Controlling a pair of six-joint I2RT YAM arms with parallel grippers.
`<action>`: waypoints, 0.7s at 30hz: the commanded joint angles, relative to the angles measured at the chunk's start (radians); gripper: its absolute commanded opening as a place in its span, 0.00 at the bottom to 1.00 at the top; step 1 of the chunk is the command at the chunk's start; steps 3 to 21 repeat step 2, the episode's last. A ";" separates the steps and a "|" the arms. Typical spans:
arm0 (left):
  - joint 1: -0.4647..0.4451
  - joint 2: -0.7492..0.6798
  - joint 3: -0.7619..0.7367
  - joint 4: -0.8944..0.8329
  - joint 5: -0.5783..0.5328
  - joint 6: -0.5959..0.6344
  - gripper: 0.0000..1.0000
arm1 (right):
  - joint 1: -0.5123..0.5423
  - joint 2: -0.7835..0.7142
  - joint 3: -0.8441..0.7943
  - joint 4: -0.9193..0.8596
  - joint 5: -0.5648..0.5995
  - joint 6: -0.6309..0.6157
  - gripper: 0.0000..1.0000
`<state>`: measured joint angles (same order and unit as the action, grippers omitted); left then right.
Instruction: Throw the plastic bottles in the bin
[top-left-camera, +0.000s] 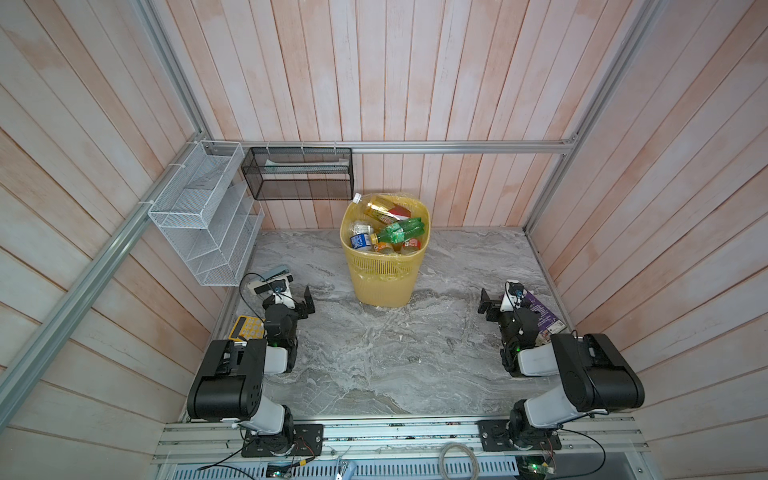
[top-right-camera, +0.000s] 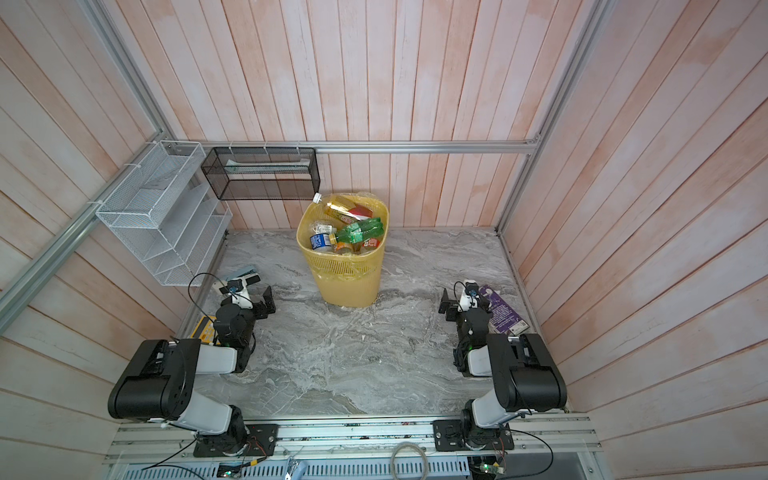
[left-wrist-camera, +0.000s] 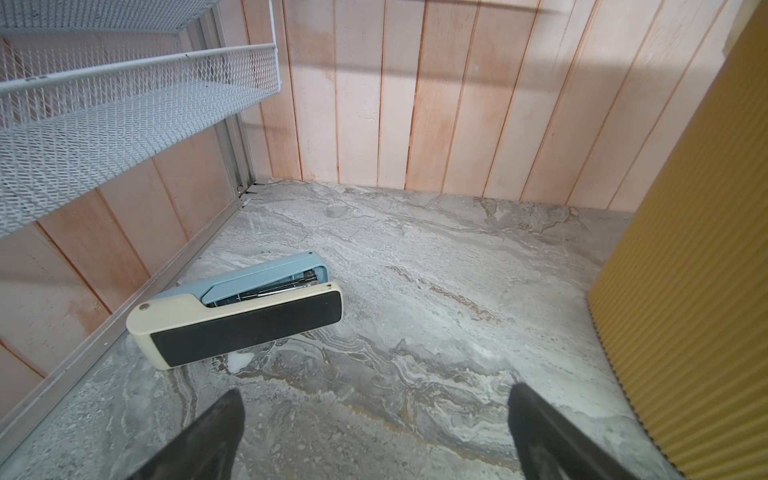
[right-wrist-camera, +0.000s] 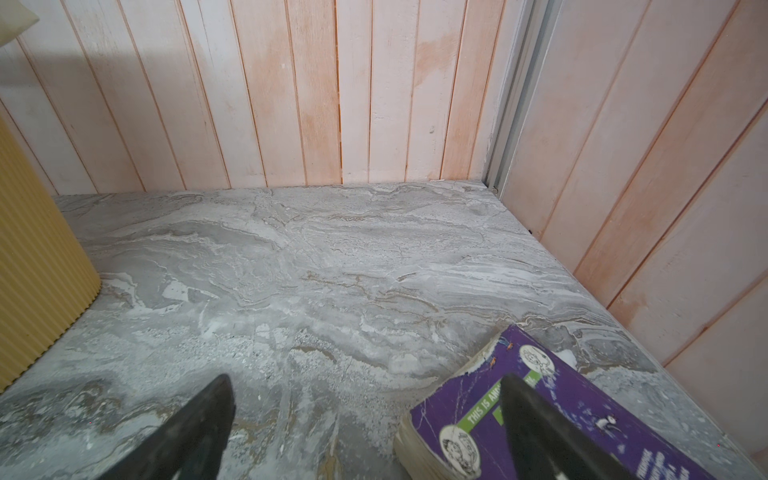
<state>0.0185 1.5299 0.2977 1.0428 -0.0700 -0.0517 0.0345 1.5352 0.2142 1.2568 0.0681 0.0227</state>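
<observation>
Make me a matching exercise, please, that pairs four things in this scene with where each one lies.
Things:
1. green bottle
2. stapler
3. purple book
4. calculator

Places:
A. near the right wall, by the right pincer
B. in the yellow bin
C. partly hidden by the left arm
D. ahead of the left pincer, near the white rack

Pairs: 1-B, 2-D, 3-A, 4-C

Table (top-left-camera: 374, 365) ctr open, wide lane up to bin (top-left-camera: 386, 286), which blocks rear ctr. L wall: stapler (left-wrist-camera: 237, 316), calculator (top-left-camera: 248, 327), white rack (top-left-camera: 199, 224) overhead. R wall: book (right-wrist-camera: 582, 415).
</observation>
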 joint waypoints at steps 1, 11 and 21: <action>0.000 -0.009 0.006 0.000 0.012 0.011 1.00 | -0.005 0.001 0.013 0.016 -0.011 -0.005 1.00; -0.001 -0.008 0.006 0.000 0.012 0.011 1.00 | -0.005 0.001 0.012 0.017 -0.011 -0.004 1.00; -0.001 -0.008 0.006 0.000 0.012 0.011 1.00 | -0.005 0.001 0.012 0.017 -0.011 -0.004 1.00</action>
